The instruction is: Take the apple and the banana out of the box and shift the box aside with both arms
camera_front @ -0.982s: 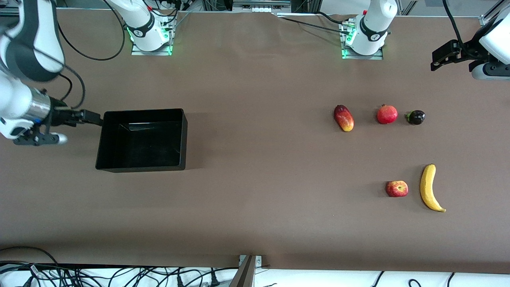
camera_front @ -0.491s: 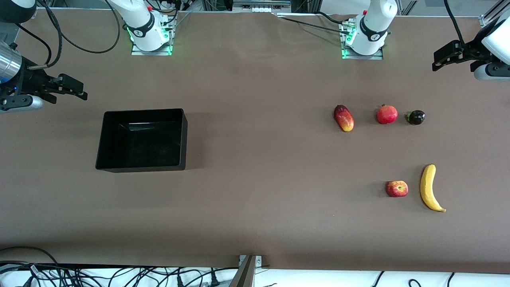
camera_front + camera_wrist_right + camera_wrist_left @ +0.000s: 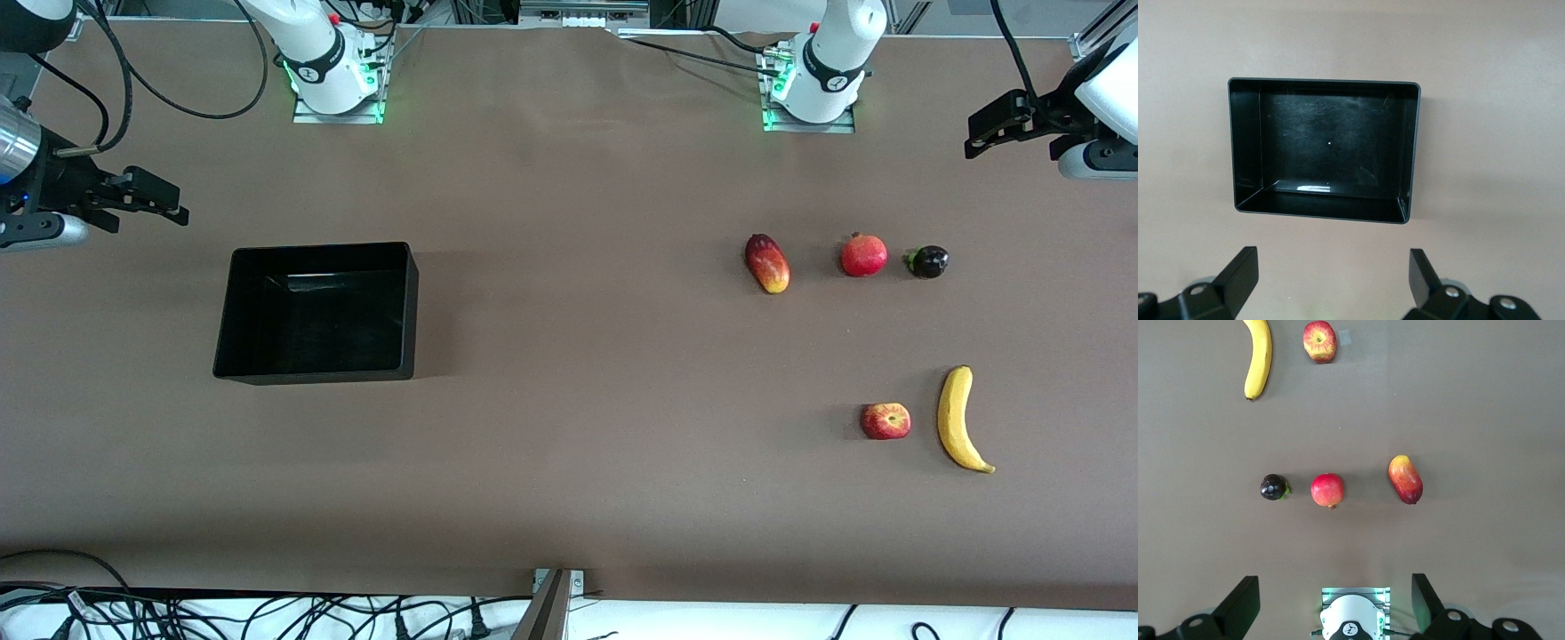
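Black glossy box (image 3: 317, 311), empty, at the right arm's end of the brown bench (image 3: 569, 356); apple (image 3: 885, 420) beside banana (image 3: 960, 420) at the left arm's end. Left wrist view: left hand (image 3: 1335, 607) wide, empty, raised. Right wrist view: right hand (image 3: 1331, 280) wide, over bench beside box. Risk, judged: round apple could roll if nudged.

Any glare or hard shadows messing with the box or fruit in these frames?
Front view: a bright glare streak on the box floor; soft, short shadows beside the apple and banana; lighting is even. Right wrist view: a white reflection along the box's inner wall, and its interior stays readable and empty. Left wrist view: flat light, fruit colours clean, no blown highlights.
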### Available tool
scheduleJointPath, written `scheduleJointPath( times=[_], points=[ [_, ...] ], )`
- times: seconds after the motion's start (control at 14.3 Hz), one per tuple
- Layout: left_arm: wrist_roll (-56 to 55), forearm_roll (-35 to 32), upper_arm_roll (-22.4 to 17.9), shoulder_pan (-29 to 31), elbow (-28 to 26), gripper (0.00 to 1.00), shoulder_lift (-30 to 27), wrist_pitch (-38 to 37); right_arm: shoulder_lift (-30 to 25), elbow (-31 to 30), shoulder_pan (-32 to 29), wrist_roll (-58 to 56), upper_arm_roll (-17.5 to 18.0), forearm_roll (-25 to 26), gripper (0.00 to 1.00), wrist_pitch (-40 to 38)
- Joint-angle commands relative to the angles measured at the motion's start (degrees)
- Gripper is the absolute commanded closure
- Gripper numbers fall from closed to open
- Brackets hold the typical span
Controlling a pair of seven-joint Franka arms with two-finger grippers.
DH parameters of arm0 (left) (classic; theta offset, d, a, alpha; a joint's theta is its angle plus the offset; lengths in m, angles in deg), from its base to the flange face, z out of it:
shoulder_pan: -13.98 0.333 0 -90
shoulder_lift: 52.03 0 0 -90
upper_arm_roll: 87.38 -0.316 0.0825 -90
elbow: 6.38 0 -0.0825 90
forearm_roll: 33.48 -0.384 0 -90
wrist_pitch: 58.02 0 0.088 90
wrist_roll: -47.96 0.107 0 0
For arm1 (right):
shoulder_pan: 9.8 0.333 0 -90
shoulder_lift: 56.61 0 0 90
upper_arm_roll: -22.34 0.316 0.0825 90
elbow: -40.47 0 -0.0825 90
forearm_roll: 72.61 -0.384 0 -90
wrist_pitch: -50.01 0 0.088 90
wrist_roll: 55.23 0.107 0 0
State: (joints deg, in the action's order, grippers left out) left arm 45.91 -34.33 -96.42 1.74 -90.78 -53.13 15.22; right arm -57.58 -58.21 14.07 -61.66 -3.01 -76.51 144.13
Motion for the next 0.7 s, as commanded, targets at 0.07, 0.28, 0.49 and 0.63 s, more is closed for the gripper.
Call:
scheduleJointPath(
  times=[0.07,0.28,0.49,0.63],
  points=[
    [-0.4,1.3,0.2,0.4,-1.6,0.00,-1.2,-0.1,0.9,1.8,-1.2,-0.9,0.7,1.0,0.00,-0.6],
    [-0.4,1.3,0.2,0.4,-1.6,0.00,-1.2,-0.1,0.7,1.8,-9.9,-1.3,9.1,1.8,0.00,-1.2],
    [-0.4,1.3,0.2,0.4,-1.6,0.00,-1.2,-0.1,0.5,1.9,-18.0,-1.0,18.1,3.6,0.00,-1.3],
    [-0.4,1.3,0.2,0.4,-1.6,0.00,-1.2,-0.1,0.5,2.0,-18.0,-1.1,18.0,3.8,0.00,-1.3]
  ],
)
